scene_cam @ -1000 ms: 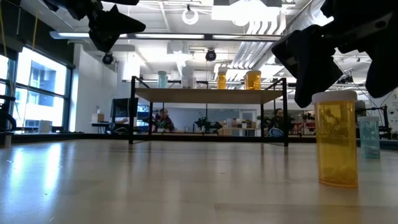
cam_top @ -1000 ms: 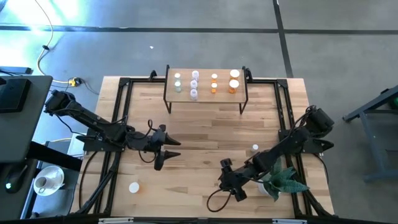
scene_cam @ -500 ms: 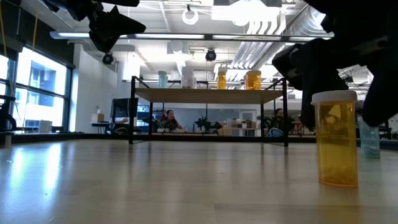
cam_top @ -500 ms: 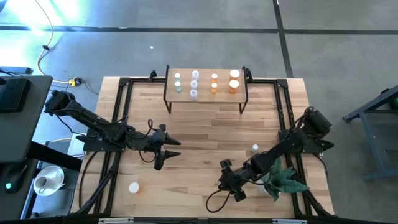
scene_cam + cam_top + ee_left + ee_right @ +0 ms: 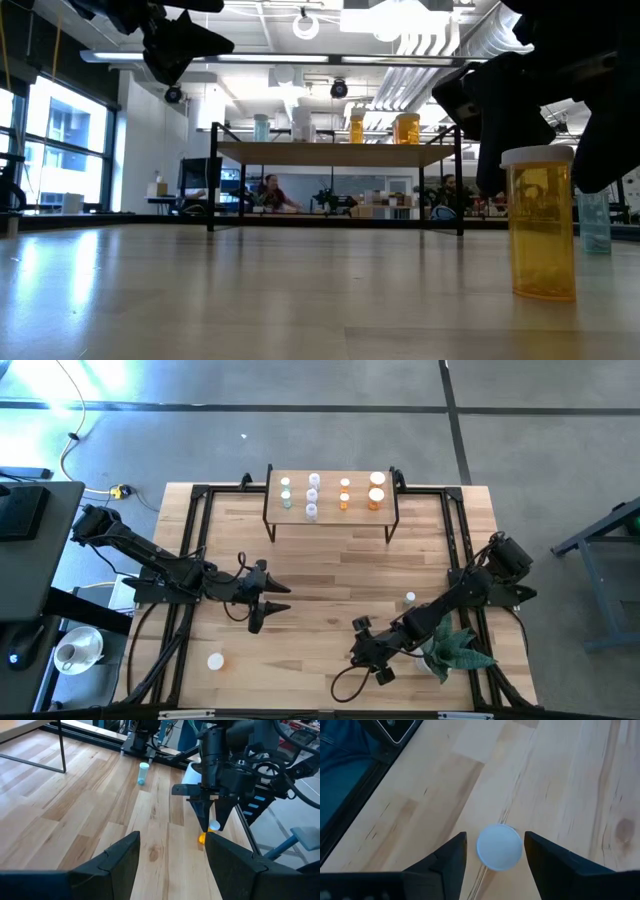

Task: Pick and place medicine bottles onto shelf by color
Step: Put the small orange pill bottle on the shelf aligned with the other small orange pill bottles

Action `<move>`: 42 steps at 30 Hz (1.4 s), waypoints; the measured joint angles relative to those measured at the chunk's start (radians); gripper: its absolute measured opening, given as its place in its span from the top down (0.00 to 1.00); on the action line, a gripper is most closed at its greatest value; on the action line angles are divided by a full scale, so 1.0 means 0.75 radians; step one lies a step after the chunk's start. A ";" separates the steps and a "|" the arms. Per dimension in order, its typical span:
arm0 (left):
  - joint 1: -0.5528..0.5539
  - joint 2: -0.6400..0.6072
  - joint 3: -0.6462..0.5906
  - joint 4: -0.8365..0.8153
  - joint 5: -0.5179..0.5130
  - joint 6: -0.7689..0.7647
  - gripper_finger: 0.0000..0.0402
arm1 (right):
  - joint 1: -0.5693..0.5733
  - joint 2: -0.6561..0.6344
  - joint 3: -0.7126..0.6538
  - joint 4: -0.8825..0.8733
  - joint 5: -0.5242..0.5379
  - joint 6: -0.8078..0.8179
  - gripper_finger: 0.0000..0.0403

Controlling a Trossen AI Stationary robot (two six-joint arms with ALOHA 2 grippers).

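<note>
Butcher-block planks make up the tabletop [image 5: 330,575], framed by black rails, with an open workshop room visible behind it in the low view. At the far edge stands the shelf [image 5: 331,494], a light-wood platform on thin black legs, carrying pale bottles on its left part and orange ones on its right. Hovering over the tabletop's left half, the left tool [image 5: 268,605] is released and holds nothing. Near the front, the right tool [image 5: 493,854] hangs directly above an upright orange bottle [image 5: 541,222], its fingers parted on either side of the white cap without touching. A pale green bottle [image 5: 143,773] stands near the right rail, and another orange one [image 5: 215,660] stands front left.
</note>
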 joint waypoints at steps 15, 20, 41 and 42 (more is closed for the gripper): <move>0.000 0.000 0.000 -0.003 0.000 0.001 0.47 | 0.000 -0.002 0.000 -0.001 0.000 -0.001 0.65; 0.000 0.000 0.000 -0.003 0.000 0.001 0.47 | 0.000 -0.002 0.000 -0.001 -0.001 -0.002 0.70; 0.000 0.000 0.000 -0.005 0.000 0.001 0.47 | -0.244 -0.463 -0.001 -0.074 0.225 -0.291 0.71; 0.000 0.000 0.000 -0.006 0.000 0.001 0.47 | -0.276 -0.501 -0.001 -0.074 0.252 -0.314 0.71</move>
